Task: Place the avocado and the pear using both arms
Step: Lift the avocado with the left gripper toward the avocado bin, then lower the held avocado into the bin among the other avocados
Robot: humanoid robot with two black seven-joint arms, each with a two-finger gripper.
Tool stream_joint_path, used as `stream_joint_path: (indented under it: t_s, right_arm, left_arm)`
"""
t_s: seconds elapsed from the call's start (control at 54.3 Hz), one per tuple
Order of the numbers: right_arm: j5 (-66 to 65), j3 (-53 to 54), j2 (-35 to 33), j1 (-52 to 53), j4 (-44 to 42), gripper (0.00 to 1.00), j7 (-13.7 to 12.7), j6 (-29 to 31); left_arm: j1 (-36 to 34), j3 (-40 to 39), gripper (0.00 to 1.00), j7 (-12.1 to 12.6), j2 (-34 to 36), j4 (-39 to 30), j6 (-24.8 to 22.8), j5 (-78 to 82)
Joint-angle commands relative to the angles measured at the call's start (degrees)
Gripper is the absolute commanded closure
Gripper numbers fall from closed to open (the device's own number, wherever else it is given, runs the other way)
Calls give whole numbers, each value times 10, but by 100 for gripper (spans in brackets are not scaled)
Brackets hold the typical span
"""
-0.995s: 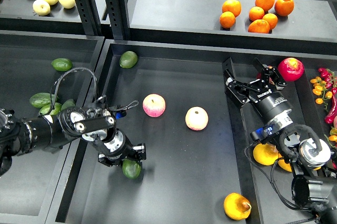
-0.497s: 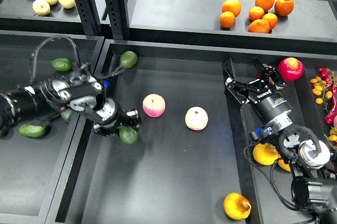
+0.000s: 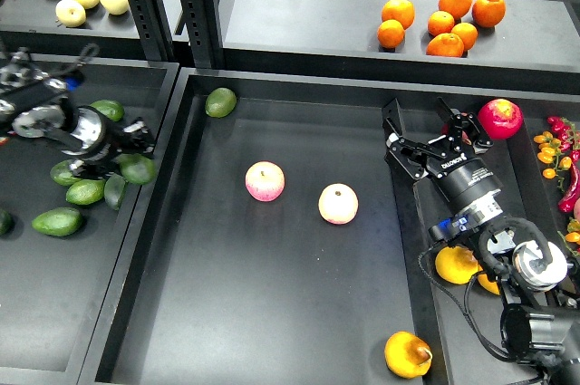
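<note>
The dark green avocado [image 3: 138, 168] hangs in my left gripper [image 3: 130, 155] over the left tray [image 3: 18, 312], just inside its right wall and among other avocados. The left gripper looks shut on it, though the fingers are small and dark. The orange-yellow pear [image 3: 408, 353] lies at the front right corner of the middle tray [image 3: 272, 312]. My right gripper [image 3: 426, 131] is open and empty above the back of the right tray, far behind the pear.
Two pink-and-yellow apples [image 3: 265, 181] [image 3: 338, 203] lie mid-tray, and a lighter avocado [image 3: 220, 101] lies at its back. Several pale avocados [image 3: 59, 221] fill the left tray. A red apple [image 3: 500, 118] and yellow fruit [image 3: 456, 264] sit by my right arm. Oranges [image 3: 439, 23] are on the shelf.
My left gripper has carried the avocado from the front left of the middle tray back and left, over the wall into the left tray. The right arm has not moved.
</note>
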Motion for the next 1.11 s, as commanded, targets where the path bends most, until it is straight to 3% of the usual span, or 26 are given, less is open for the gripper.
stream_joint_path:
  t_s: [0.0, 0.442, 1.087]
  right_arm:
    - [0, -1, 0, 0, 1, 0, 0, 0]
    - [-1, -2, 0, -7, 9, 0, 0, 0]
    - [-1, -4, 0, -13, 10, 0, 0, 3]
  left_arm:
    - [10, 0, 86, 0, 31, 5, 0, 1]
    - [88, -23, 84, 0, 72, 53, 0, 0]
    - [195, -69, 78, 0, 41, 109, 0, 7]
